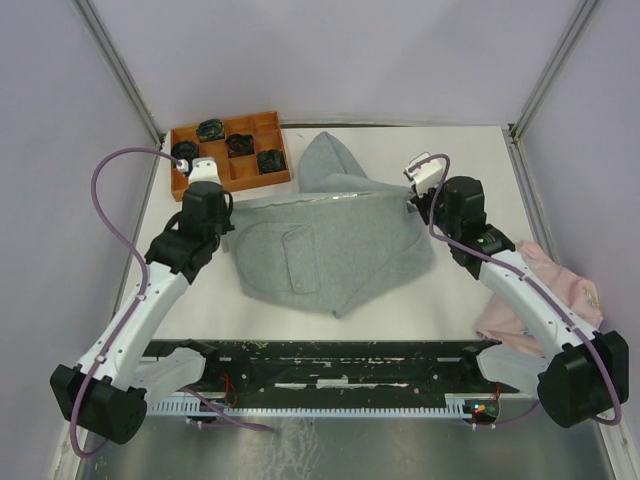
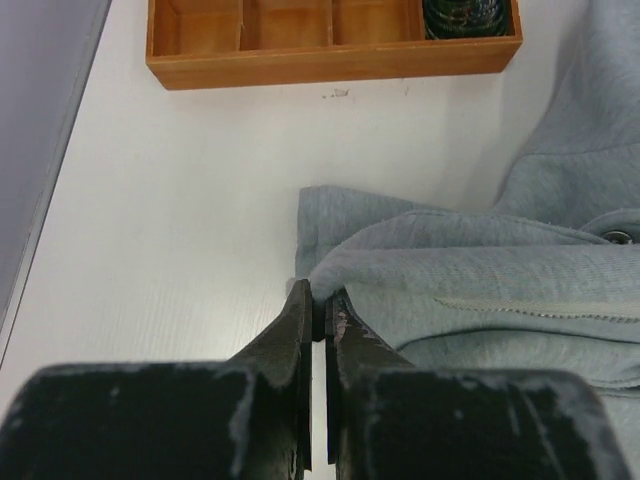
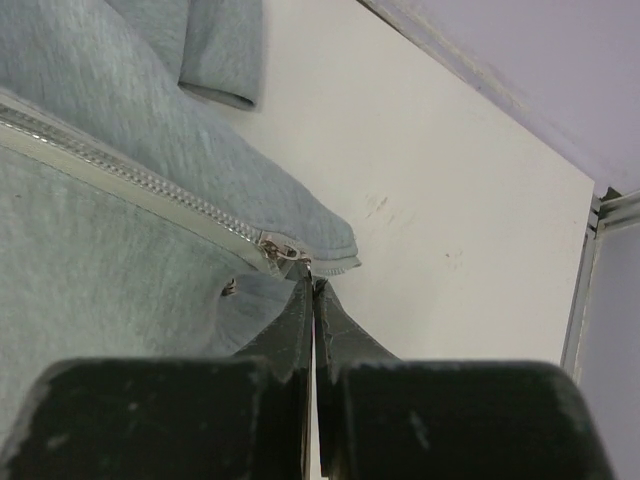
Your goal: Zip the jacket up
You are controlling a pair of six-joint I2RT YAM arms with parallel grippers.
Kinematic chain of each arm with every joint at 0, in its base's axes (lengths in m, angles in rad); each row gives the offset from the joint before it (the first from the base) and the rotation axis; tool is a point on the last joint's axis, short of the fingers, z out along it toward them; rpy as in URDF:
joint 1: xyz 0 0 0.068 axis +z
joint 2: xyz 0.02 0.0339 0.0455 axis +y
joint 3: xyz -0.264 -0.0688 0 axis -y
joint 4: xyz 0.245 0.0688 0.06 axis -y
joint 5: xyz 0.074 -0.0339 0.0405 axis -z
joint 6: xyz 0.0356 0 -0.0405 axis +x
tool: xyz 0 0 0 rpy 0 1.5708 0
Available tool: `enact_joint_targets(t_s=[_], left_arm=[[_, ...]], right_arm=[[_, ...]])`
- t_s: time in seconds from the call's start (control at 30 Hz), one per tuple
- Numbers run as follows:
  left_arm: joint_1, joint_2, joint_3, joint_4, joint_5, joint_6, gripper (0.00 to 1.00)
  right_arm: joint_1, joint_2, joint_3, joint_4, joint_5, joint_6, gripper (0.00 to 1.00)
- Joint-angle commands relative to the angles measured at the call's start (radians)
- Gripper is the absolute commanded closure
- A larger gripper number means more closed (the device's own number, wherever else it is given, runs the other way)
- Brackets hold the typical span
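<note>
The light grey fleece jacket (image 1: 330,250) lies spread across the middle of the table, a sleeve toward the back. My left gripper (image 1: 227,222) is at its left edge; in the left wrist view the gripper (image 2: 320,296) is shut on a fold of the jacket's edge (image 2: 420,250). My right gripper (image 1: 419,205) is at the jacket's right end. In the right wrist view it (image 3: 312,284) is shut on the metal zipper pull (image 3: 288,256), at the end of the zipper line (image 3: 150,180) close to the collar.
A wooden compartment tray (image 1: 240,181) with dark objects stands at the back left, just beyond the left gripper, and shows in the left wrist view (image 2: 330,60). A pale pink cloth (image 1: 565,290) lies under the right arm at the right edge. Frame posts stand at the back corners.
</note>
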Motion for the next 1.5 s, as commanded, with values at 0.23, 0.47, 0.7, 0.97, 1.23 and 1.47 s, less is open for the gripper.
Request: enact_joint_targets(t_s=[0.23, 0.47, 0.7, 0.97, 1.23, 1.47], left_arm=[[0.088, -0.053, 0.02, 0.045, -0.188, 0.06, 0.97], [0.114, -0.046, 0.228, -0.027, -0.292, 0.089, 0.97], [0.121, -0.036, 0.341, -0.032, -0.316, 0.118, 0.97], [0.157, -0.021, 0.1, 0.031, -0.248, 0.057, 0.97], [0.158, -0.066, -0.004, -0.004, -0.109, -0.017, 0.66], [0.158, -0.12, 0.029, -0.08, -0.017, -0.035, 0.32]], right_arm=[[-0.089, -0.009, 0.031, 0.084, 0.182, 0.059, 1.0], [-0.14, -0.025, 0.191, 0.001, 0.198, 0.045, 1.0], [-0.18, -0.042, 0.268, -0.093, 0.225, 0.038, 1.0], [-0.199, -0.053, 0.122, -0.099, 0.16, 0.135, 1.0], [-0.17, -0.031, 0.023, -0.034, -0.172, 0.338, 0.84], [-0.049, -0.038, -0.043, 0.006, -0.248, 0.431, 0.62]])
